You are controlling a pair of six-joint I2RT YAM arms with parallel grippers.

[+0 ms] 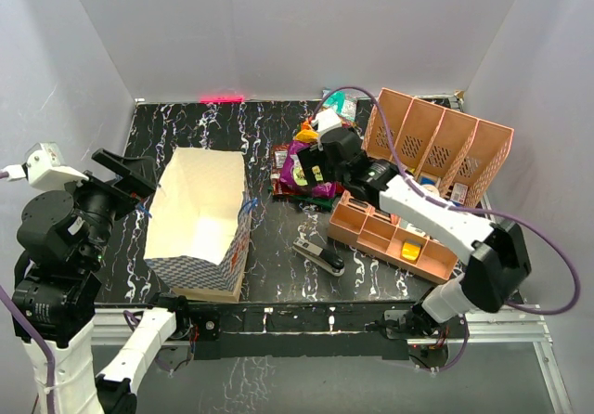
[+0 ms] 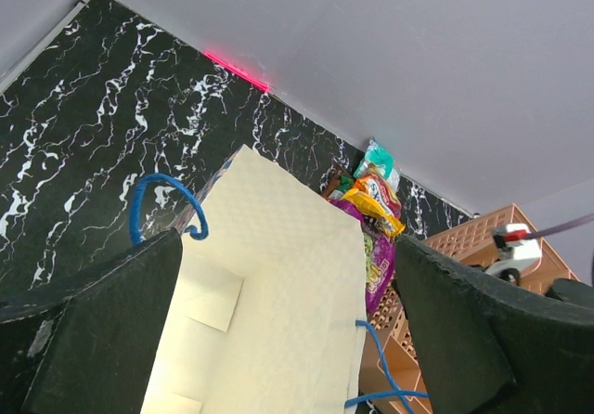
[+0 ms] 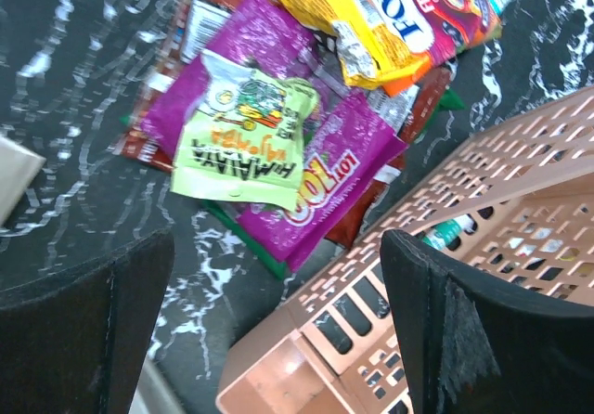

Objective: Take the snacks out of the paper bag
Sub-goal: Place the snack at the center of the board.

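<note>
Starting with the paper bag [image 1: 197,221]: where does it stand?

Upright on the left part of the black marbled table [image 1: 269,279], mouth open to the top camera, with the blue-and-white diamond band along its near side. A blue string handle [image 2: 160,199] arches over the rim in the left wrist view.

And the left gripper [image 2: 290,340]?

It hangs over the bag's left rim, looking across the bag toward the back wall. Its two black fingers stand wide apart with nothing between them.

Where are the snacks [image 1: 304,165]?

Outside the bag, heaped on the table to its right, against the salmon-pink organiser [image 1: 436,140]. On top lies a light-green packet, over purple ones. Beyond it is an orange-and-yellow FOX'S packet [image 3: 394,19], and a red packet [image 3: 181,33] shows from under the purple ones. A teal-green packet [image 2: 379,160] lies at the far end of the heap, near the back wall.

What about the right gripper [image 3: 278,340]?

It hovers just above the heap, on the near side of the purple packets. Its fingers are spread wide, one over bare table and one over the organiser's low tray, and they clasp nothing. No packet touches either finger.

Anything else nearby?

A black stapler [image 1: 320,257] lies on the table between the bag and the organiser's tray, apart from both.
</note>
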